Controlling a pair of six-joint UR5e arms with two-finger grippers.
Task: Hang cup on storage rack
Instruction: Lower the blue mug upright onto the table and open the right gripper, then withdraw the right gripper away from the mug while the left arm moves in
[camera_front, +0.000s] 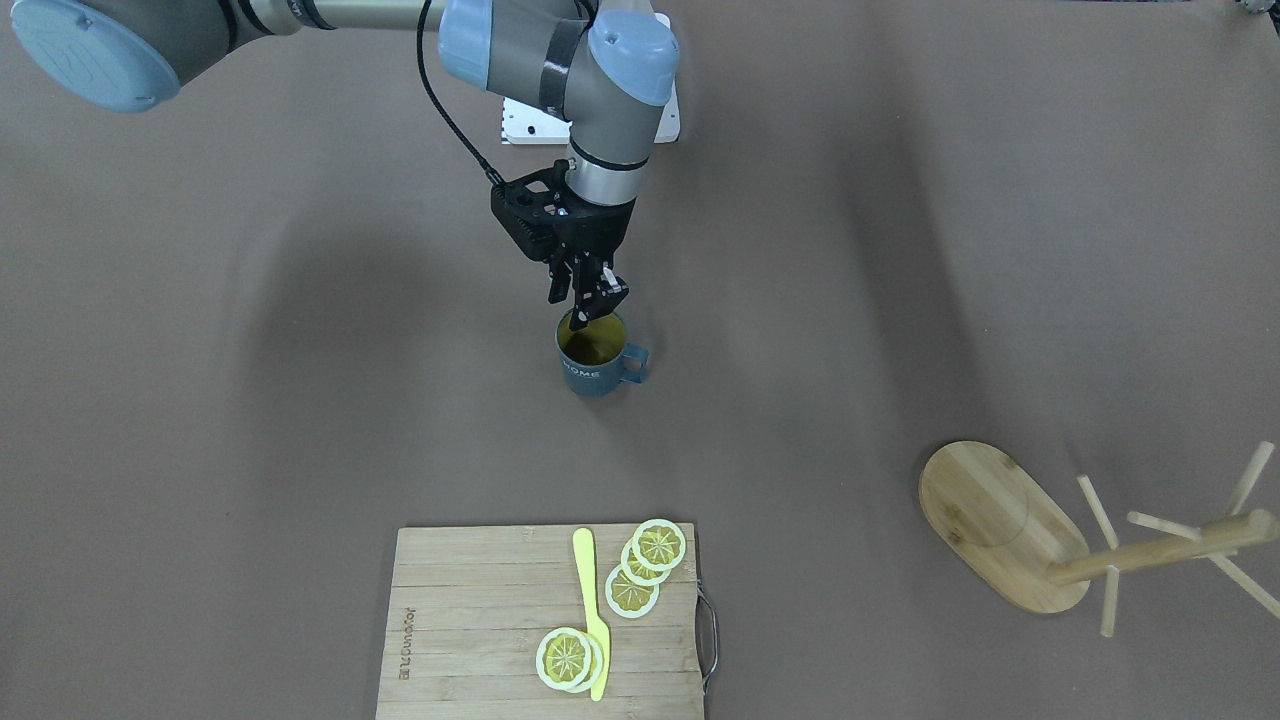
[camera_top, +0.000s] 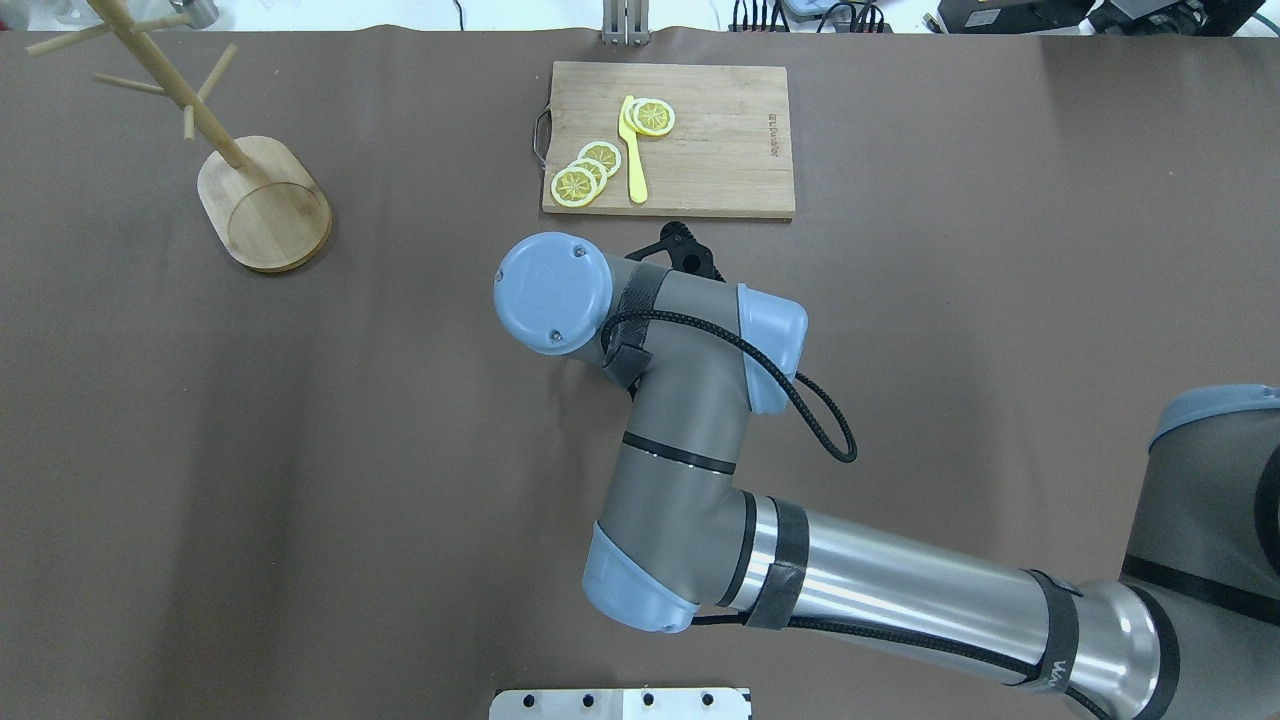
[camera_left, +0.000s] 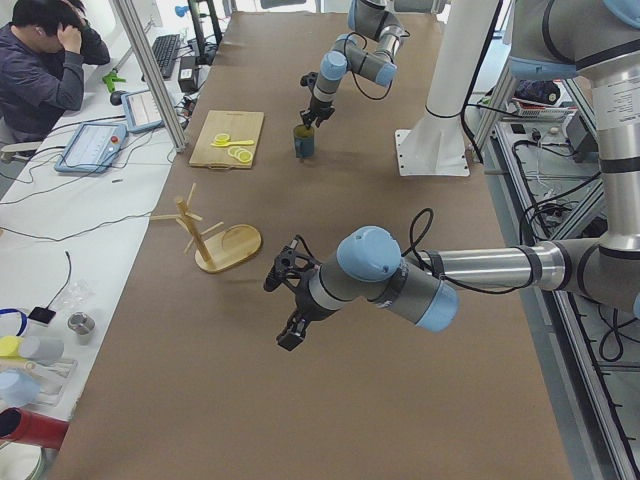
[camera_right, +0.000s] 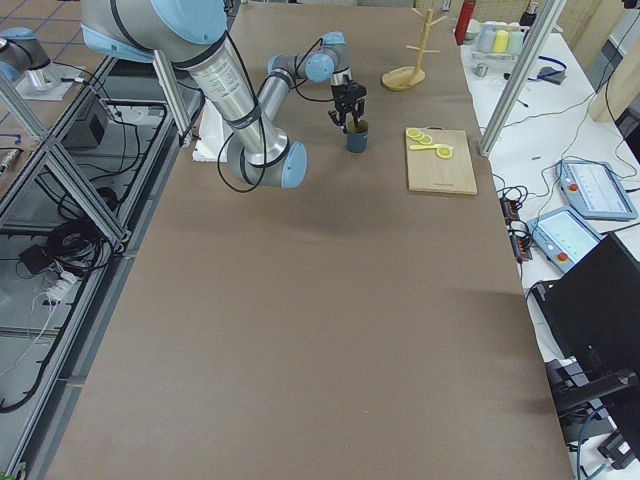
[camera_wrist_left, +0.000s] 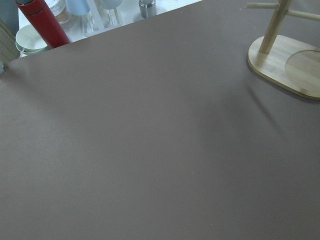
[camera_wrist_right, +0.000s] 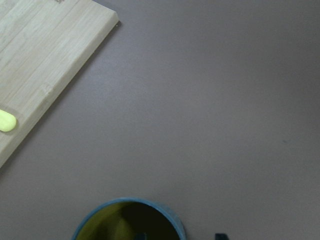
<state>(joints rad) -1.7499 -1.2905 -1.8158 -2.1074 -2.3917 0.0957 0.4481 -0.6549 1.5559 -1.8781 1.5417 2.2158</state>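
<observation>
While astride the rim of the cup (camera_front: 596, 375) with right tool (camera_front: 594, 298) parted, letting go; next likely withdraw

Front cam: across the desk (camera_front: 200, 450), steep down; board (camera_front: 480, 620) at near edge, right arm (camera_front: 600, 80) enters from top. Overhead cam: opposite side, looks fwd + down; same board at far edge, rack (camera_top: 265, 200) top-left. Two side cams: high, at desk ends, look lengthwise; both share cup (camera_right: 356, 137), board, rack. L wrist cam: over bare desk, rack base top-right. R wrist cam: v. close above cup rim.
</observation>
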